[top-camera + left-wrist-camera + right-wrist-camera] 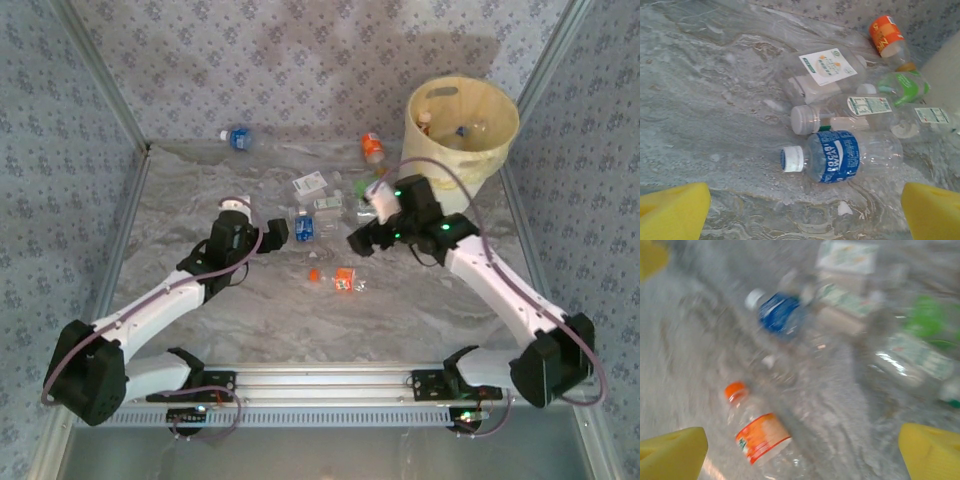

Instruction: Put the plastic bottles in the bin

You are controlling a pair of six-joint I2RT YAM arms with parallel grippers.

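The bin [492, 150] is set at the far right corner of the table, and a few plastic bottles [462, 128] are seen through its mouth, so a start is judged to have been made. The larger share of the work is judged to be left. A loose cluster [322, 198] of clear, crushed bottles is spread over the middle of the table, between the two grippers and to the left of the bin. It cannot be counted exactly, since the clear bodies blend into the surface. Apart from it, a far blue bottle [237, 138] is seen by the back wall, well apart from the bin. An orange-labelled bottle [372, 148] is seen near the bin's foot, and an orange-capped bottle [345, 279] is seen on the near side of the cluster.

The left gripper [276, 234] is held with its jaws spread wide and nothing between them, facing a near blue bottle [839, 156] laid on its side. The right gripper [358, 243] is likewise released and empty, though its wrist view is blurred.

The cell is closed in by walls [300, 60] covered in a pale blue-grey flowered pattern and framed by aluminium posts [100, 75]. The table [250, 310] is faced with a flat grey-white marbled sheet, on which a small white scrap [844, 208] is seen.
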